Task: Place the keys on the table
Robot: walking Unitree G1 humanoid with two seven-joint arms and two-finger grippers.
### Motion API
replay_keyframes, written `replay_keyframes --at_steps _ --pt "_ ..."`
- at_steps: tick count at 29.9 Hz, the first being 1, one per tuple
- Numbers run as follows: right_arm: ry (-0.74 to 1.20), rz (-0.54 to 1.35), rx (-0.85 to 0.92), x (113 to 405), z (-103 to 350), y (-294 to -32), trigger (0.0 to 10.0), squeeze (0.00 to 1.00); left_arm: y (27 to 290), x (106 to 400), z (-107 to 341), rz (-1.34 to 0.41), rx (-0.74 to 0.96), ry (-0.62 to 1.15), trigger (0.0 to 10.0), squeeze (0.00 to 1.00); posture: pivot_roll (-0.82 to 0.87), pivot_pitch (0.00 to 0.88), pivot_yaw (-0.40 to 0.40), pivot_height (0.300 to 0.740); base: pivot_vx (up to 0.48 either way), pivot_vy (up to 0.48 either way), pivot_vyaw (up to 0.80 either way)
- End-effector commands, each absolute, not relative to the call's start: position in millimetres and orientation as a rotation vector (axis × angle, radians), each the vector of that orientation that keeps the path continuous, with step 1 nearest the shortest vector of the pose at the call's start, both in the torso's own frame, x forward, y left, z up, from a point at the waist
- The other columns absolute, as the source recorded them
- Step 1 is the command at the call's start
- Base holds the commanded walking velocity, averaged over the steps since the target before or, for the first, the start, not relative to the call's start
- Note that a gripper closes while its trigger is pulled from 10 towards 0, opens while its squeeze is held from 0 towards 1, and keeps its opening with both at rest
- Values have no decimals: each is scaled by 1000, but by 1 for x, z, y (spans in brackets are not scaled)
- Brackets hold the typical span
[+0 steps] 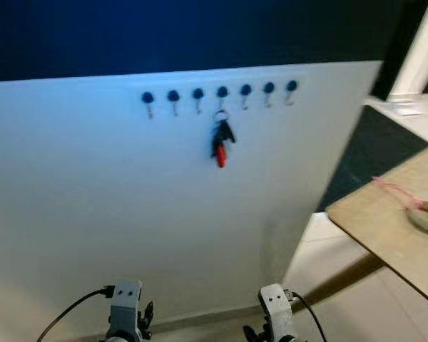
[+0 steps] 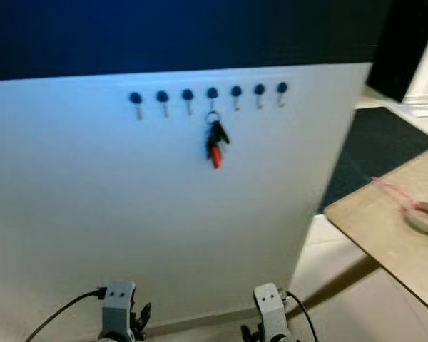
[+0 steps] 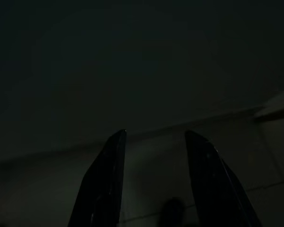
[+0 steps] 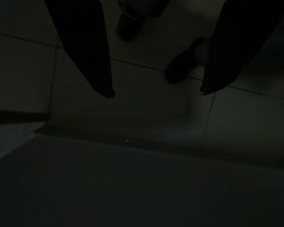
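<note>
Straight ahead on the far white wall panel, a bunch of dark keys with a red fob hangs from the middle hook of a row of seven dark-knobbed hooks; its long axis runs vertically, ring at the top and red fob at the bottom; I see both arms low at the near edge, well below the keys and well apart from them; the left gripper points at dim floor with its two black fingers spread and nothing between them; the right gripper likewise stands released over dark floor tiles, holding nothing; the keys lie up and forward from both, slightly nearer the right arm's side, so I judge the right arm the likelier one to reach; off to the right, the tan wooden table juts in at an angle, and on it rests a roll of tape with a pink cord trailing beside it; I'd say nothing of the task is done yet, the keys not yet lifted.
</note>
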State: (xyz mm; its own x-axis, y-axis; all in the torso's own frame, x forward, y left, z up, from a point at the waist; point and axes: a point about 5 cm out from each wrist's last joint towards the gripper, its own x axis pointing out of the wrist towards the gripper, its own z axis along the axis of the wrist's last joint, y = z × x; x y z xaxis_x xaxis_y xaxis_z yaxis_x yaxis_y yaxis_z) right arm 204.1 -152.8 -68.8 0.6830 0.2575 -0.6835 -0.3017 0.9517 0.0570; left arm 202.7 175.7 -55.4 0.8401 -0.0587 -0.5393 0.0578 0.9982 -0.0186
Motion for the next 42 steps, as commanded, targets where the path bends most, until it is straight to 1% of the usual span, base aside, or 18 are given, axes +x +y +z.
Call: replay_keyframes --at_steps 1,9,16,19,21,23,29,35,42 --pt "766 312 -63 204 -69 -152 10000 0 180 206 -54 -50 9 576 10000 0 79 0 -18 740 0 0 794" --pt "758 314 -56 208 -68 -146 10000 0 182 210 -54 -43 15 582 10000 0 90 0 -15 740 0 0 794" --pt "748 282 -57 210 -67 -148 10000 0 178 212 -54 -66 12 588 10000 0 92 0 -23 740 0 0 792" --pt "751 213 17 211 -66 -152 10000 0 176 214 -54 -85 20 590 10000 0 89 0 -26 740 0 0 0" --pt "754 214 18 212 -66 -152 10000 0 174 215 -54 -100 34 595 10000 0 80 0 -27 740 0 0 0" --pt "755 236 4 213 -66 -150 10000 0 169 218 -54 -133 74 614 10000 0 69 0 -23 740 0 -480 0" --pt "750 237 6 213 -65 -149 10000 0 166 221 -54 -137 72 614 10000 0 61 0 -15 740 0 -414 0" --pt "737 237 12 213 -65 -149 10000 0 168 221 -55 -84 93 637 10000 0 54 0 -18 740 0 0 0" --pt "692 251 6 216 -61 -149 10000 0 163 222 -54 -141 131 617 10000 0 54 0 -16 740 0 0 0"
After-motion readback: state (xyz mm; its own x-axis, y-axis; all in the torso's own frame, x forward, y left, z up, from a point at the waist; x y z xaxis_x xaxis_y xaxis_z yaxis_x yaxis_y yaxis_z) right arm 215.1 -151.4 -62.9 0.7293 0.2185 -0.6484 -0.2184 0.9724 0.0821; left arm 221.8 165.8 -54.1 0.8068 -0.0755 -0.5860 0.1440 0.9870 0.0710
